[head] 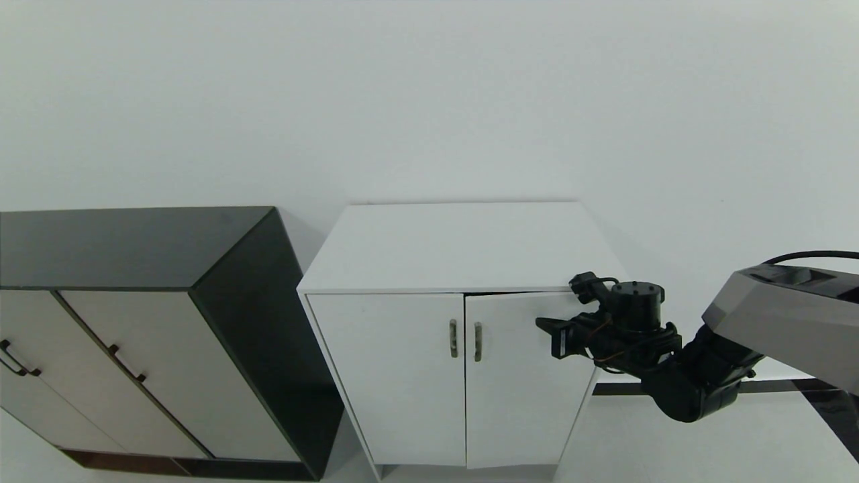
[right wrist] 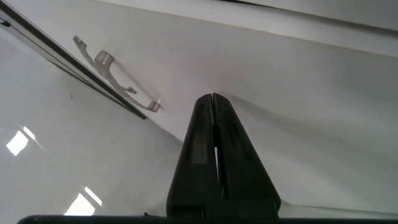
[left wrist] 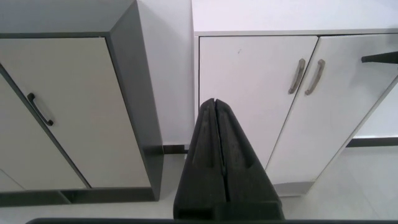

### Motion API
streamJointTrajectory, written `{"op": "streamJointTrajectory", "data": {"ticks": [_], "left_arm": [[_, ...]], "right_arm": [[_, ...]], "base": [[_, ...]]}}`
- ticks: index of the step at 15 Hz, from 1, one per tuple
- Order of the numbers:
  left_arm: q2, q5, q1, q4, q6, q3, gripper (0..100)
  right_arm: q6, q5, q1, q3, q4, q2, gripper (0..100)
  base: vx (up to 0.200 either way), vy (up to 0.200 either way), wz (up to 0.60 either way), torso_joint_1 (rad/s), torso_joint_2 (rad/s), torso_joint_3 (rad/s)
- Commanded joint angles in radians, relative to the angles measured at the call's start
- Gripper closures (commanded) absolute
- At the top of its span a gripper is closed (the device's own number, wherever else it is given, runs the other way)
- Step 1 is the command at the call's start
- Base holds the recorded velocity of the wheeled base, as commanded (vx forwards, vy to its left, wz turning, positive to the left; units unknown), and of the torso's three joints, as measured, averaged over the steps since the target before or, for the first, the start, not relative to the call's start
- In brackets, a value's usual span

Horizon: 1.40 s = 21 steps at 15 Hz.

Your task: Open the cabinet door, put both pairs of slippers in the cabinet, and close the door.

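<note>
white cabinet (head: 456, 245) is standing against the wall (head: 429, 100), both doors facing the robot; left door (head: 389, 376) is sitting flush; right door (head: 517, 402) is showing a thin dark gap along its top edge under the cabinet top, so it's looking barely cracked, otherwise closed; two metal handles are hanging upright side by side at the centre seam, left-door handle (head: 453, 338) and right-door handle (head: 478, 341); right gripper (head: 541, 324) is hovering in front of the upper part of the right door, between the right-door handle and the white cabinet's right edge; its fingers (right wrist: 202, 143) are pressing together with nothing between them; the tip is pointing at the door face and sitting right at it, can't tell whether it's actually touching; left gripper (left wrist: 215, 104) is also clamped on nothing, fingers lying flat against each other; it's hanging low and well in front of the white cabinet, lined up with the left door's outer edge; dark cabinet (head: 134, 245) with pale doors and black bar handles is standing just beside the white cabinet's left side, a narrow gap between them; dark strip (head: 772, 387) is running along the floor by the white cabinet's right side.
</note>
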Motion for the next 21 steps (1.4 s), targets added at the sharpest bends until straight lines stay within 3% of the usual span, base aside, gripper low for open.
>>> {"op": "streamJointTrajectory", "data": {"ticks": [1,21], "left_arm": [[0.000,0.000,0.001,0.000,0.000,0.000,100],[0.000,0.000,0.001,0.000,0.000,0.000,100]], "right_arm": [[0.000,0.001,-0.003,-0.001,0.000,0.001,100],[0.014,0.001,-0.015,-0.080,0.023,0.044,100]], "base": [[0.000,0.000,0.00,0.000,0.00,0.000],[0.000,0.000,0.00,0.000,0.00,0.000]]}}
